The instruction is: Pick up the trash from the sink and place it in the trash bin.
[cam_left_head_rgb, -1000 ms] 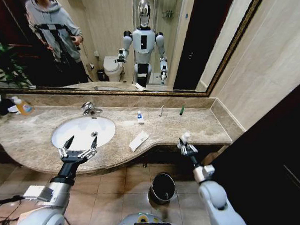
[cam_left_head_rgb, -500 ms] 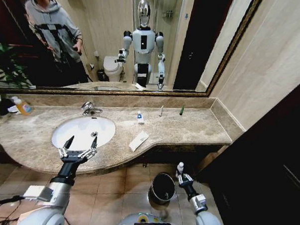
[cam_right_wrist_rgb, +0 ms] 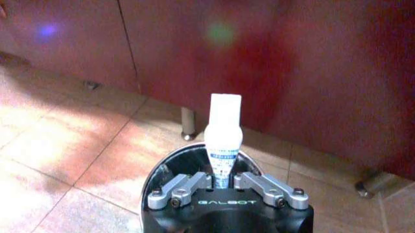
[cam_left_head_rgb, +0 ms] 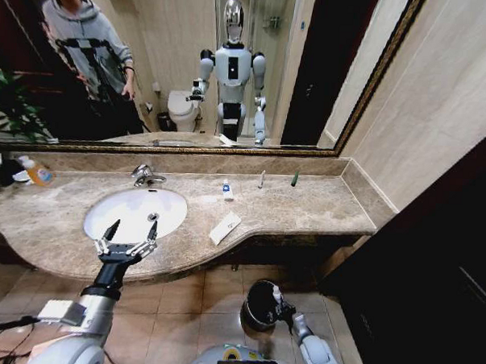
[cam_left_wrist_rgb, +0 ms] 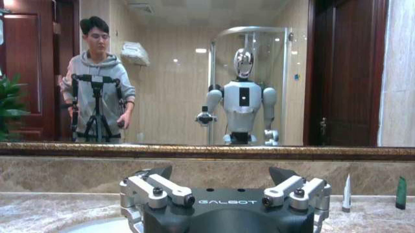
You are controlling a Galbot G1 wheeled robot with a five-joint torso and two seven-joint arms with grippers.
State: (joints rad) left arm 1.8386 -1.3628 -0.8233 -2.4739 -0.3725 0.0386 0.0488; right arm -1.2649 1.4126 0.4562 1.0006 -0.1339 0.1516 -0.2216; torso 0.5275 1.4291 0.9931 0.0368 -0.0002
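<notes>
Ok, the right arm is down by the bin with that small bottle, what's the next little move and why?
Probably open the fingers. The right gripper holds the small white bottle with blue label upright over the round black trash bin, so letting go should drop it in. The left gripper hovers open over the white oval sink.

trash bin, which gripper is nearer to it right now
Right. The right gripper hangs at the trash bin's rim, shut on a white tube; the left gripper hovers open above the sink.
</notes>
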